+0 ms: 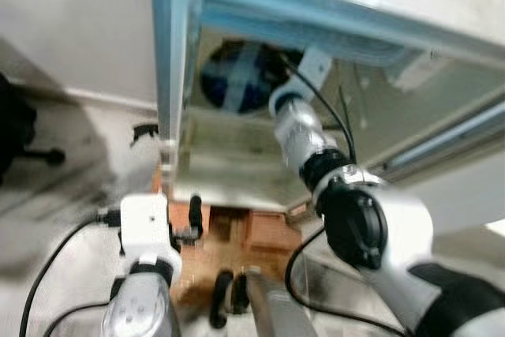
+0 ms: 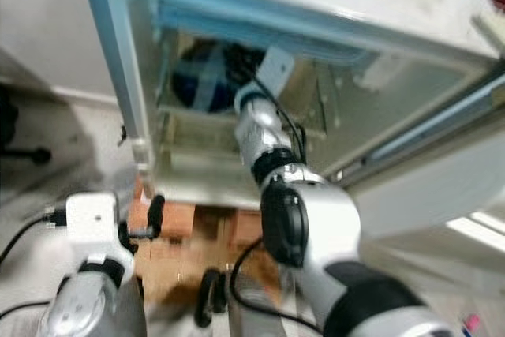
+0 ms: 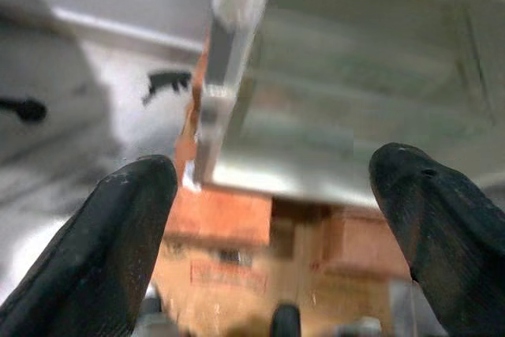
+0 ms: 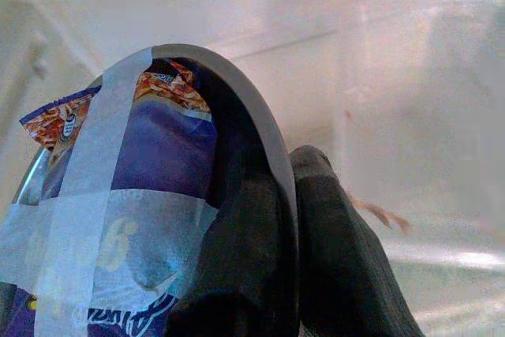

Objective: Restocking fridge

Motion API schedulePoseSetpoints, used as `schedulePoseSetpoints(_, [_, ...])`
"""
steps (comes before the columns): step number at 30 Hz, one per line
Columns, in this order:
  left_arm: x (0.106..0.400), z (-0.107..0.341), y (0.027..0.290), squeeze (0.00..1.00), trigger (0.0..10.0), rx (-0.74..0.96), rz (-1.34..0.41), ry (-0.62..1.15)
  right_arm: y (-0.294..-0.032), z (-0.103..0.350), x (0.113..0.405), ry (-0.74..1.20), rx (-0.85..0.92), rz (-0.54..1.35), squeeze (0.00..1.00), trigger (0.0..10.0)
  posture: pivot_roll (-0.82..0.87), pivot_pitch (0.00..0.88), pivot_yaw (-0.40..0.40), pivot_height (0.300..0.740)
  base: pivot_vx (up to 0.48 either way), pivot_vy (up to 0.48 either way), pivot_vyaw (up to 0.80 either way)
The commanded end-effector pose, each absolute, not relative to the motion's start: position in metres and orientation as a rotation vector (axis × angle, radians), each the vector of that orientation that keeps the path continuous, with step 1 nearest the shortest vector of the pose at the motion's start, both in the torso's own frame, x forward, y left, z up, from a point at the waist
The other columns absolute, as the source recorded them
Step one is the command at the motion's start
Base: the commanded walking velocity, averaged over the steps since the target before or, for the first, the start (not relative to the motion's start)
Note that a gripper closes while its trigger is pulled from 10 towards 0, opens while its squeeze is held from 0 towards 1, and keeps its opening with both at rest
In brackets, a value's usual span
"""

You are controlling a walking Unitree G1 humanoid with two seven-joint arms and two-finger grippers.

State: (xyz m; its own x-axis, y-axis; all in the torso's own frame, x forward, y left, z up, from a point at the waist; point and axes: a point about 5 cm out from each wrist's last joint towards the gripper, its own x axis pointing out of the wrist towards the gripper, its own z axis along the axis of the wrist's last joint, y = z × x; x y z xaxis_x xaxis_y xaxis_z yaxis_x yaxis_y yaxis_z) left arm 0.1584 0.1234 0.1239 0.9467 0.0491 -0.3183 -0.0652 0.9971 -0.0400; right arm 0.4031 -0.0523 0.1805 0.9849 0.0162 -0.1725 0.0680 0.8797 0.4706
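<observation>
— So, where is the right arm?

— Reaching up into the open pale-blue-trimmed white fridge (image 1: 177,76). The right gripper (image 4: 292,219) is inside the cabinet, its two black fingers (image 4: 339,250) pinched on the rim of a dark round bowl crossed with strips of pale tape (image 4: 118,219), with a purple and orange printed packet under the tape.

— And where does the bowl sit?

— High in the fridge's interior, toward the back (in the head views it is the dark blue round shape (image 1: 237,76) just past the silver forearm). Whether it rests on a shelf or hangs in the grip, I cannot tell.

— The other arm?

— The left gripper (image 3: 276,195) is held low, outside the cabinet, near the fridge's lower front corner. Its black fingers (image 3: 118,234) stand wide apart with nothing between them.

— What lies beneath the fridge?

— Orange-brown bricks or blocks (image 1: 260,234) under its base; the picture is blurred there. To the robot's left, a light floor (image 1: 79,187) and a pale wall (image 1: 79,21), with a black cable (image 1: 47,266) trailing from the left arm.
</observation>
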Motion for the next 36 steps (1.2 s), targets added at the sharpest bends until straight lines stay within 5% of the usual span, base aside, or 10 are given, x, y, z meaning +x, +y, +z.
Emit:
schedulePoseSetpoints(1, [0.15, 0.125, 0.119, 0.0, 10.0, -0.063, 0.052, 0.346, -0.056, 0.177, 0.403, 0.19, 0.517, -0.057, 0.0, 10.0, 0.34, 0.27, -0.246, 0.74, 0.0, 0.0, 0.0])
schedulePoseSetpoints(20, [0.091, 0.139, 0.097, 0.0, 10.0, -0.142, 0.025, 0.486, -0.05, 0.16, 0.395, 0.295, 0.703, -0.165, 0.0, 10.0, 0.38, 0.422, -0.241, 0.74, 0.0, 0.0, 0.0])
schedulePoseSetpoints(33, [0.082, 0.145, 0.088, 0.0, 10.0, -0.18, 0.051, 0.49, -0.093, 0.202, 0.415, 0.15, 0.827, -0.245, 0.0, 10.0, 0.38, 0.439, -0.25, 0.74, 0.0, 0.0, 0.0])
schedulePoseSetpoints(34, [0.081, 0.145, 0.088, 0.0, 10.0, -0.179, 0.053, 0.492, -0.093, 0.203, 0.415, 0.145, 0.829, -0.239, 0.2, 10.0, 0.38, 0.439, -0.254, 0.74, 0.0, 0.0, 0.0])
schedulePoseSetpoints(35, [0.081, 0.145, 0.088, 0.0, 10.0, -0.177, 0.056, 0.493, -0.092, 0.204, 0.416, 0.136, 0.84, -0.218, 1.0, 10.0, 0.38, 0.438, -0.257, 0.74, 0.0, 0.0, 0.0])
schedulePoseSetpoints(36, [0.081, 0.145, 0.088, 0.0, 10.0, -0.177, 0.056, 0.493, -0.092, 0.204, 0.416, 0.136, 0.84, -0.218, 1.0, 10.0, 0.38, 0.438, -0.257, 0.74, 0.0, 0.0, 0.0])
